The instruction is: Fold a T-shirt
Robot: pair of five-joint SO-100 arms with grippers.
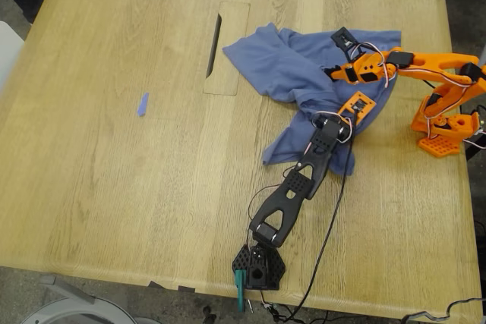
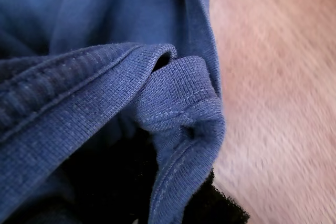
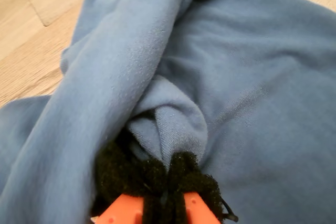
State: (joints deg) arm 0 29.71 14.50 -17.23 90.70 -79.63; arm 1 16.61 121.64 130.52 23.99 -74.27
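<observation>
The slate-blue T-shirt (image 1: 281,66) lies crumpled on the wooden table (image 1: 114,187), toward the exterior view's right. My first gripper (image 1: 332,114), on the black arm, reaches in from the near edge and is shut on a ribbed, stitched edge of the T-shirt (image 2: 105,103), which fills its wrist view; the black fingers (image 2: 113,182) show only partly under the cloth. My second gripper (image 1: 332,73), on the orange arm, comes in from the exterior view's right. Its black pads (image 3: 191,179) are pinched on a fold of the T-shirt (image 3: 236,77). No chest print shows.
A small blue strip (image 1: 142,104) lies on the table at the exterior view's left. A dark slot (image 1: 214,45) with an inset panel sits just beside the shirt. The black arm's base (image 1: 258,267) stands at the near edge, the orange base (image 1: 444,130) at the exterior view's right edge. Cables (image 1: 326,240) trail nearby.
</observation>
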